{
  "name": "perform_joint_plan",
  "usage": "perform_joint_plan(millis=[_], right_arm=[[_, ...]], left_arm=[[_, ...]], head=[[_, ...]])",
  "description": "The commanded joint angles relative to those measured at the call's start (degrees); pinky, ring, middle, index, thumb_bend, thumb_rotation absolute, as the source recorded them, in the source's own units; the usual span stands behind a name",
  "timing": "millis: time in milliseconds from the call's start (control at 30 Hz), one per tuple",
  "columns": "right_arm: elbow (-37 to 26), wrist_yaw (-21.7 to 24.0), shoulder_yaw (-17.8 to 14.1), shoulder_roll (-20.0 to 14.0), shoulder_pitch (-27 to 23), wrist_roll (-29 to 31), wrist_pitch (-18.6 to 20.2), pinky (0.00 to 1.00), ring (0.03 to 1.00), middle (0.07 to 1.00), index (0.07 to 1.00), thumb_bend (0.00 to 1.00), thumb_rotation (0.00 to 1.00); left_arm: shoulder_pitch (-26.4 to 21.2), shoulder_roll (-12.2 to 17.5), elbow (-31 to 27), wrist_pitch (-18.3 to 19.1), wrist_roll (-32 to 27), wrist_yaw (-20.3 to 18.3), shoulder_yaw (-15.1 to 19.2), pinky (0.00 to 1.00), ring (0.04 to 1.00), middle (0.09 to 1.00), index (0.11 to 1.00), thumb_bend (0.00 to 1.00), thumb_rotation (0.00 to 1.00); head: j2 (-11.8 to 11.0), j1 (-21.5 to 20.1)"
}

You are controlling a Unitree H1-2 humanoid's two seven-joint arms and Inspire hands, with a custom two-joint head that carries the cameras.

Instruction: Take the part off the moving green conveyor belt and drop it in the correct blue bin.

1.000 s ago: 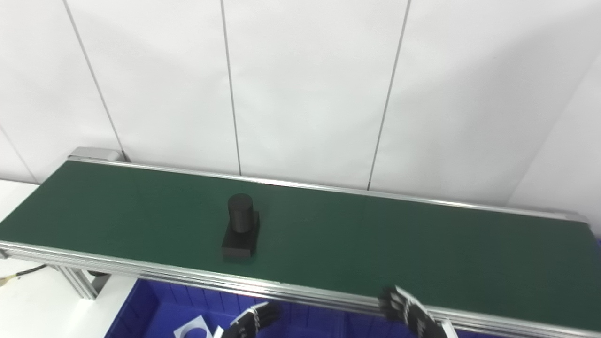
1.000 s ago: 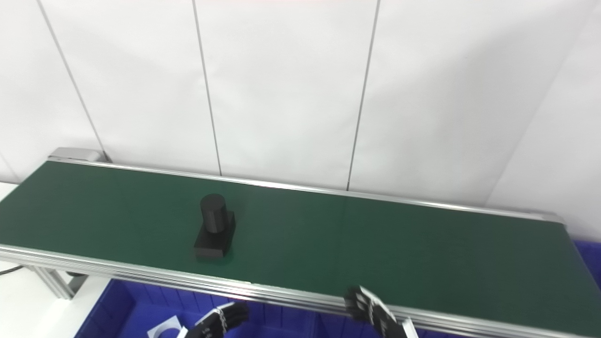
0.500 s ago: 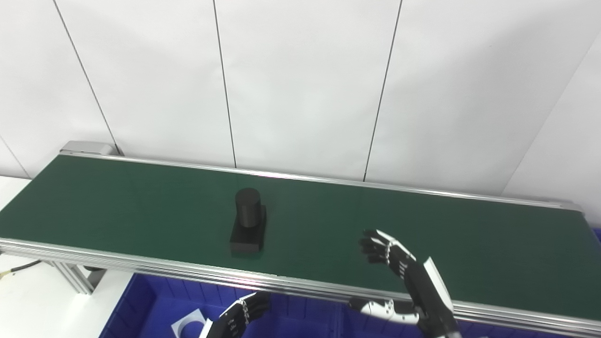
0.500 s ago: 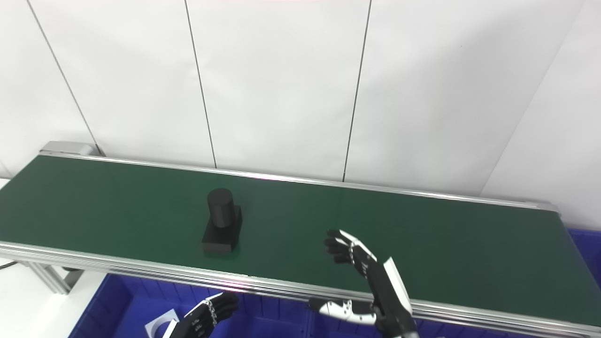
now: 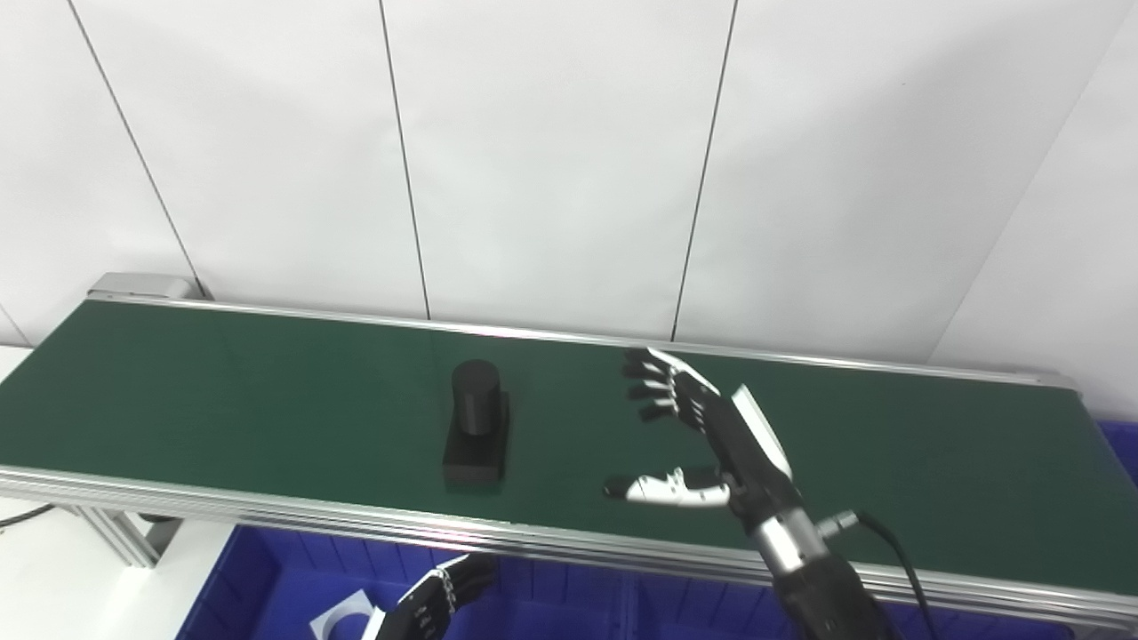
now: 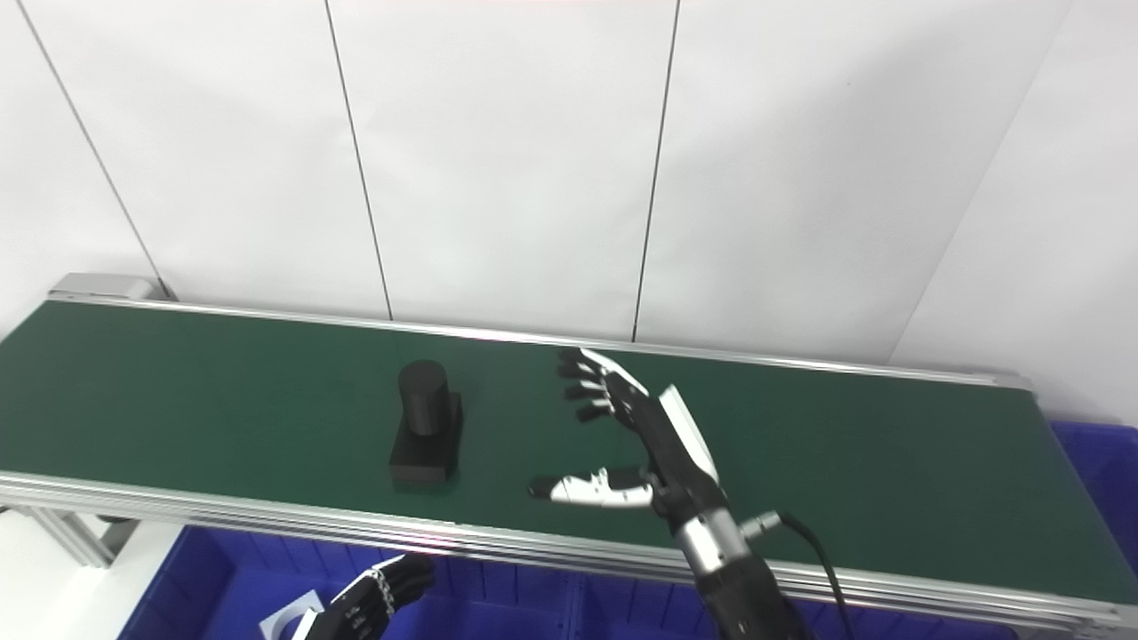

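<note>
My right hand (image 5: 702,436) hovers spread and empty at frame centre, the part (image 5: 477,434) ungrasped on the belt (image 5: 267,400), binning undone.

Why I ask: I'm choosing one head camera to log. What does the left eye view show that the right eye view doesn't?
Only the left eye view: a dark cable on the white surface at lower left, plus more of that surface.

Only the right eye view: a broad stretch of the blue bin past the belt's right end; the left eye view catches just a sliver.

Both: the black part upright on the green belt, the open right hand over the belt to its right, not touching it, and the left hand low over the front blue bin.
</note>
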Motion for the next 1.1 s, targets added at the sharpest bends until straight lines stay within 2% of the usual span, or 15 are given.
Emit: perform_joint_plan(millis=[0,67,167,267,433,600,700,933,1067], right_arm=[[1.73,0.06,0.28,0.31,-4.65,-0.49,0.78,0.73,0.799,0.849,0.903,0.8,0.23],[4.56,-0.08,0.46,0.52,-6.71,-0.82,0.72,0.76,0.829,0.878,0.929,0.85,0.3],[8.41,-0.24,0.74,0.78,-9.31,-1.33,0.51,0.8,0.869,0.905,0.948,0.87,0.34],[12.09,-0.23,1.01,0.76,-11.43,-1.68,-0.56,0.86,0.914,0.93,0.963,0.88,0.36],[19.65,-0.68,1.46,0.72,-15.32,-2.33,-2.89,0.89,0.929,0.945,0.974,0.88,0.38],[27.63,-1.22,1.47,0.9,-18.65,-2.07,-6.36,0.93,0.949,0.961,0.988,0.88,0.38],[32.27,-2.67,1.61,1.06,-20.42,-2.79,-7.87,0.95,0.96,0.963,0.986,0.88,0.32],[45.89,-6.34,2.16,1.72,-24.62,-3.88,-13.74,0.9,0.951,0.963,0.982,0.89,0.32],[50.12,-8.59,2.74,2.26,-25.87,-4.86,-16.39,0.95,0.973,0.97,0.991,0.9,0.32]], left_arm=[[-0.7,-0.09,-0.53,-2.52,-0.36,-0.53,0.16,0.86,0.795,0.793,0.752,0.63,0.0],[-0.8,-0.14,-0.62,-2.31,-0.03,-0.32,0.15,0.86,0.796,0.795,0.753,0.62,0.01],[-0.89,-0.27,-0.88,-1.98,0.4,0.02,0.12,0.85,0.798,0.795,0.755,0.62,0.0],[-1.08,-0.37,-0.83,-2.09,0.57,0.13,0.12,0.85,0.797,0.795,0.755,0.61,0.0],[-1.62,-0.53,-0.23,-2.57,0.26,-0.11,0.21,0.87,0.793,0.795,0.754,0.62,0.01],[-1.69,-0.66,0.1,-2.64,-0.57,-0.66,0.19,0.87,0.786,0.795,0.749,0.6,0.0],[-1.64,-0.78,0.18,-2.7,-0.31,-0.63,0.12,0.88,0.784,0.794,0.746,0.6,0.0],[-1.62,-1.04,0.03,-2.68,0.99,0.18,0.08,0.86,0.786,0.79,0.75,0.62,0.0],[-1.6,-1.08,0.01,-2.92,1.71,0.43,0.22,0.85,0.786,0.788,0.753,0.63,0.01]], head=[[-0.15,0.13],[-0.14,0.2],[-0.26,0.2],[-0.54,0.31],[-0.99,0.74],[-1.35,1.11],[-1.48,1.37],[-1.7,2.69],[-1.66,2.9]])
